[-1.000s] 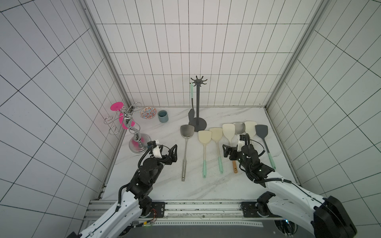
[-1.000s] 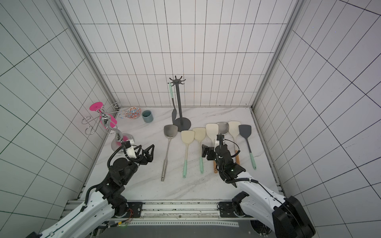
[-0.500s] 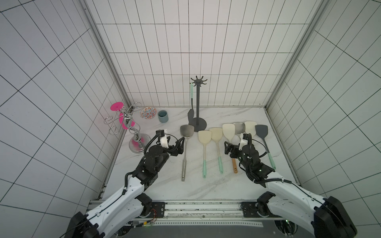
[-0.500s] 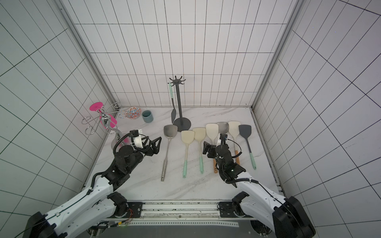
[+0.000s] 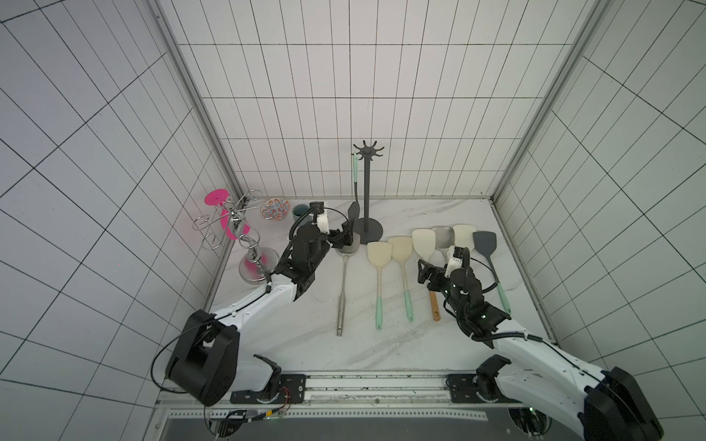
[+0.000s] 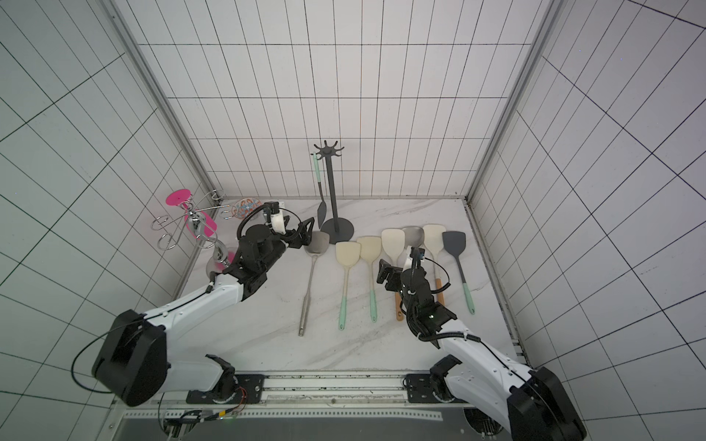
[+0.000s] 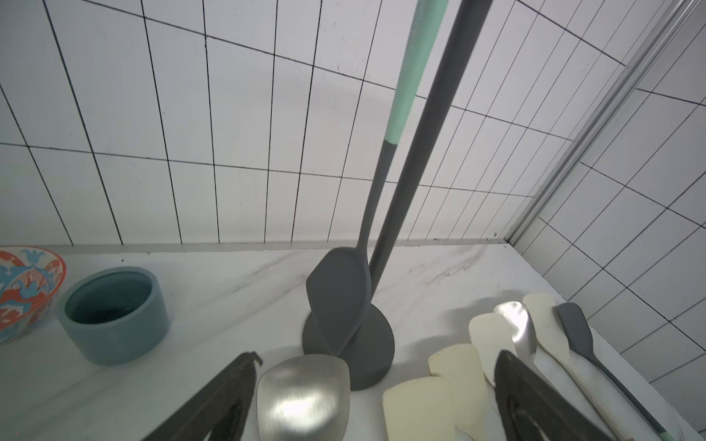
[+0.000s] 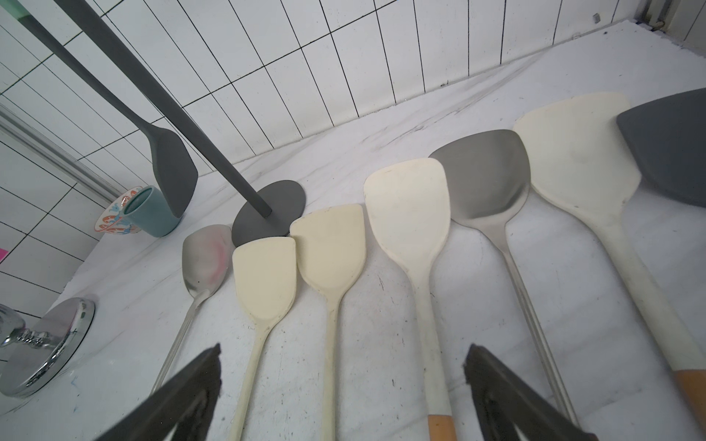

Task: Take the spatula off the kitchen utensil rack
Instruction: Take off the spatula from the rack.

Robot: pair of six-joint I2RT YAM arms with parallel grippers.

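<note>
**Left arm has reached in towards the hanging spatula**

In the past second the left arm has stretched from the near edge of the tabletop (image 5: 382, 343) towards its far middle. Its end effector (image 5: 345, 238) is now raised, with its jaws spread wide and holding nothing. It is over the blade of a steel turner (image 7: 301, 397) that lies flat, just left of the rack's base. The spatula (image 5: 355, 189), with a mint handle and a dark grey blade, hangs from a hook on the left side of the kitchen utensil rack (image 5: 367, 198). Its blade dangles close to the base. Nothing touches it, so this looks like the approach, with the lift off the hook not yet begun. To the right, six loose spatulas lie in a row. The right end effector (image 5: 429, 273) has barely moved. It hovers above their handles, jaws spread and empty.

There are two containers at the far left. The patterned bowl (image 5: 274, 209) shows only in part, with nothing visible inside. The blue-grey cup (image 7: 114, 313) beside it looks empty.
</note>
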